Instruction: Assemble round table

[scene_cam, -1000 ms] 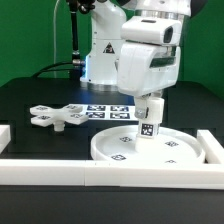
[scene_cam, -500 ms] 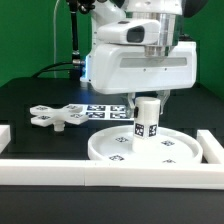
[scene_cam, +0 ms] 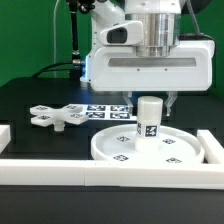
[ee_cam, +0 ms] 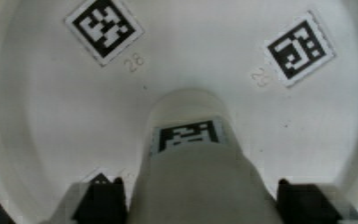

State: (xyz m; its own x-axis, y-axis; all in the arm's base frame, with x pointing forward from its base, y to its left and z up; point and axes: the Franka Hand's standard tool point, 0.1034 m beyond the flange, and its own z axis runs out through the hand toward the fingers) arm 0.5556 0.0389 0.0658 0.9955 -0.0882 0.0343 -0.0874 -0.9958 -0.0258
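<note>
Exterior view: white tagged cylinder leg (scene_cam: 149, 118) upright on rimmed disc (scene_cam: 105, 148)

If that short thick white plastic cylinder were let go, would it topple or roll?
The short thick white plastic cylinder looks stiff, undented in the gripper. Upright and squat, it should resist tipping. On its side it would probably roll across the large rimmed white disc.

I'm twisting my wrist about the vertical: the gripper (scene_cam: 148, 101) body's broad face is swinging square to the exterior camera. The leg (scene_cam: 148, 120) between my fingers (ee_cam: 101, 192) is turning with it, tags shifting round, on the disc (scene_cam: 118, 150) beneath them.
</note>
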